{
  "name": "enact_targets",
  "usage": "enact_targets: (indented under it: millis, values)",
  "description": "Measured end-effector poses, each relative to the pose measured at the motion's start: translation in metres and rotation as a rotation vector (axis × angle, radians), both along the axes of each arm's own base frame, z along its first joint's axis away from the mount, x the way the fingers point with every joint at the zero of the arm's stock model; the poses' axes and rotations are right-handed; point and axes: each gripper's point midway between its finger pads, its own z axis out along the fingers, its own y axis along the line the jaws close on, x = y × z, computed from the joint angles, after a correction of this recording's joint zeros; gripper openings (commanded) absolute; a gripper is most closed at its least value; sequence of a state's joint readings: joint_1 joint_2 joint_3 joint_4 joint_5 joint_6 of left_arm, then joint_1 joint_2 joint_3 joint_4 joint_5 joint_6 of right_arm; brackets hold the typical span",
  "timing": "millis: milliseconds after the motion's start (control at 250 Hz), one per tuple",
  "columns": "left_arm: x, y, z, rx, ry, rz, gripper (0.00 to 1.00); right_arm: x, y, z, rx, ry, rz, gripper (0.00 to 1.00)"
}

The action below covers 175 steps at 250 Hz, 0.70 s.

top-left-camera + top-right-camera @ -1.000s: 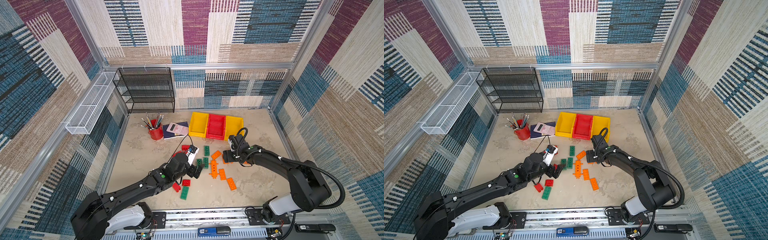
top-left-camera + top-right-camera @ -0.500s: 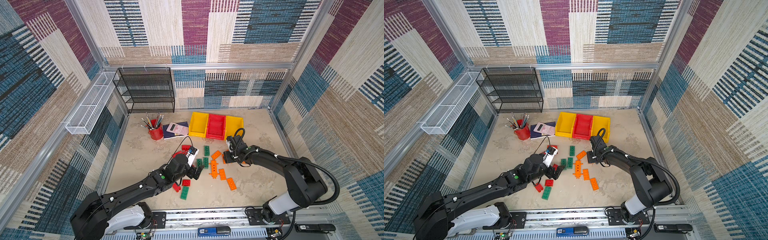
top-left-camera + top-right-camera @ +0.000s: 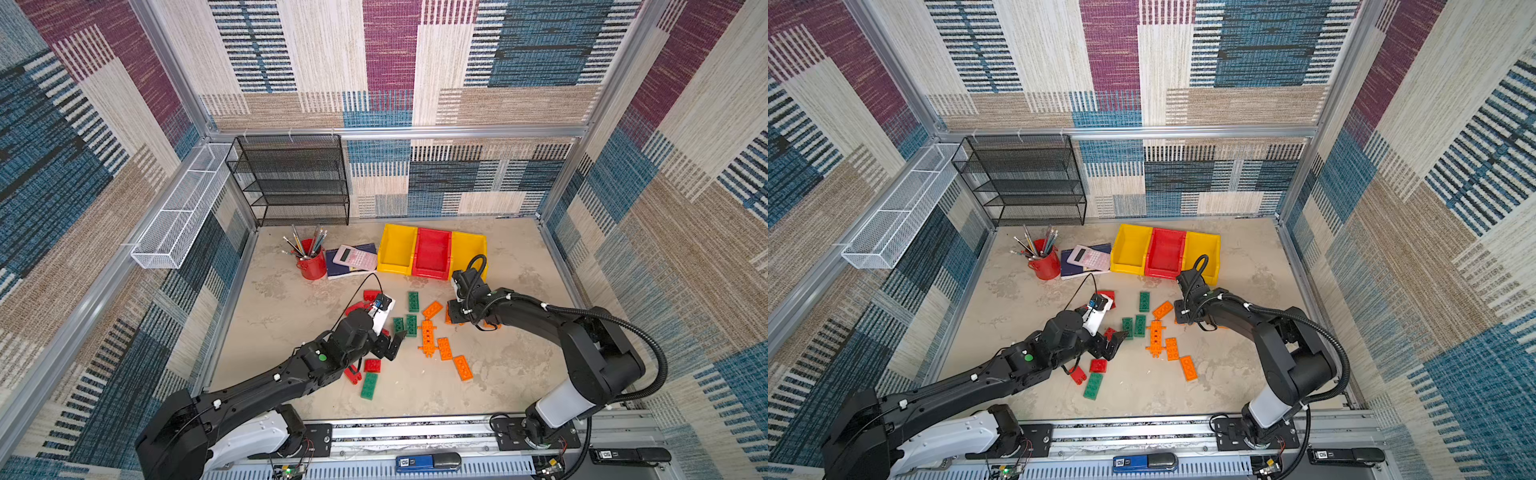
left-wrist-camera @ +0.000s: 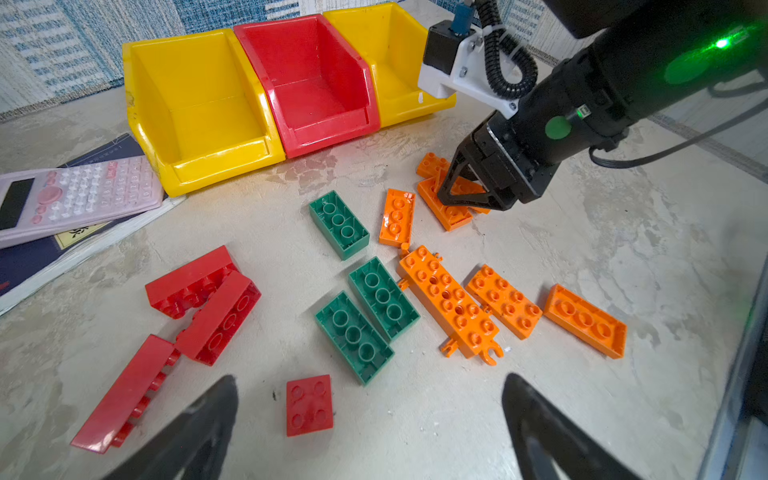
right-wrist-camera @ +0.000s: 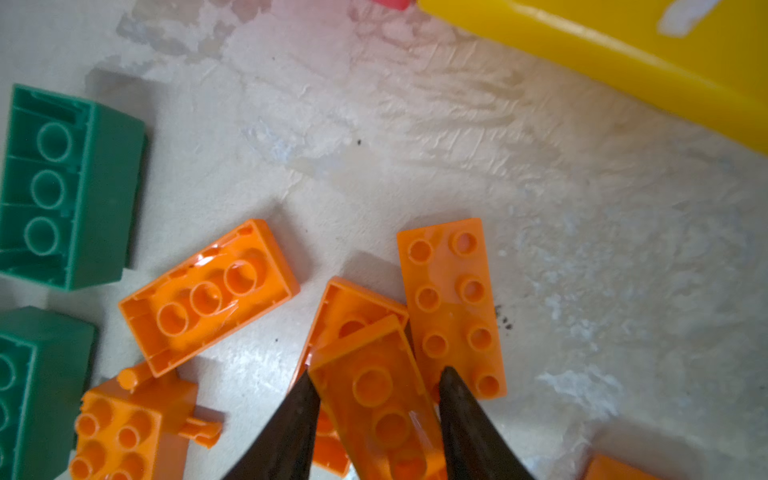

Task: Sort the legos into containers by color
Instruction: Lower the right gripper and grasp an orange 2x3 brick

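So the orange plastic 2x4 brick [image 5: 374, 386], hollow side up, is where the action is: it's lying tilted on a second orange brick [image 5: 353, 305] on the beige marbled tabletop [image 3: 498, 386], near the front of the right-hand yellow plastic bin [image 3: 467, 245], and the right gripper [image 5: 377, 374] has its dark fingers [image 5: 291, 424] pressed against both long sides, so it's pinching that brick. Can't tell if it's lifted off the one underneath. A flat orange studded plate [image 5: 453, 307] sits just beside it. That yellow bin is joined to a red plastic bin [image 3: 432, 253] and a left-hand yellow plastic bin [image 3: 397, 249] in a row at the back of the table. All the other legos I can see are loose on the tabletop: three green bricks [image 4: 382, 297] upside down, a long orange pegged piece [image 4: 449, 301] next to them, a few more orange ones, and a cluster of red bricks [image 4: 199, 286] with a fourth green one beside it. The left gripper [image 4: 370, 380] is spread wide, holding nothing, hanging over a small red 2x2 brick [image 4: 309, 405]. Further out there's a round red pencil cup [image 3: 311, 266], a pink calculator [image 3: 355, 257] on a dark blue notebook [image 4: 29, 266], and a black wire-mesh shelf [image 3: 291, 178] against the back wall.
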<state>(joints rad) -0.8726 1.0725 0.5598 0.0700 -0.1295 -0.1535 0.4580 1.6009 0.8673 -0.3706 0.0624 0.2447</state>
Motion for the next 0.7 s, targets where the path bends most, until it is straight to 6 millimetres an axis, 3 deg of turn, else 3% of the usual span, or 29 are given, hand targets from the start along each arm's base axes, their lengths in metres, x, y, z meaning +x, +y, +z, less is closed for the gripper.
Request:
enact_targets:
  millis: [372,700]
  values:
    - [0.000,0.000,-0.001,0.005,0.003,-0.001,0.99,0.004,0.003,0.002,0.017,-0.008,-0.005,0.43]
    - [0.004,-0.003,0.010,0.001,-0.014,-0.003,0.99,0.017,0.003,0.022,0.007,-0.054,-0.022,0.40]
